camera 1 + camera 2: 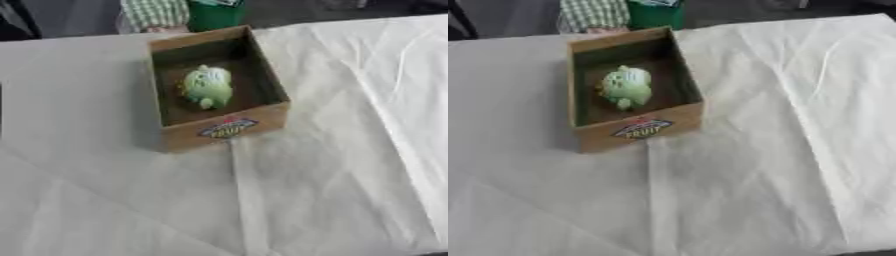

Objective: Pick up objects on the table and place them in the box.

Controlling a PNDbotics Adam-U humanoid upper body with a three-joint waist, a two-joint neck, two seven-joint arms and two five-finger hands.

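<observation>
An open cardboard box [262, 117] with a coloured label on its front wall stands on the white-covered table, toward the far side and a little left of centre. Inside it, on the bottom, lies a pale green rounded object [208, 87] that looks like a soft toy or vegetable. Neither of my hands shows in either view.
A white cloth [332, 190] with creases covers the table. At the far edge something covered in checked cloth [154, 12] stands beside a green object [214, 12]. The table's near edge just shows at the lower right corner.
</observation>
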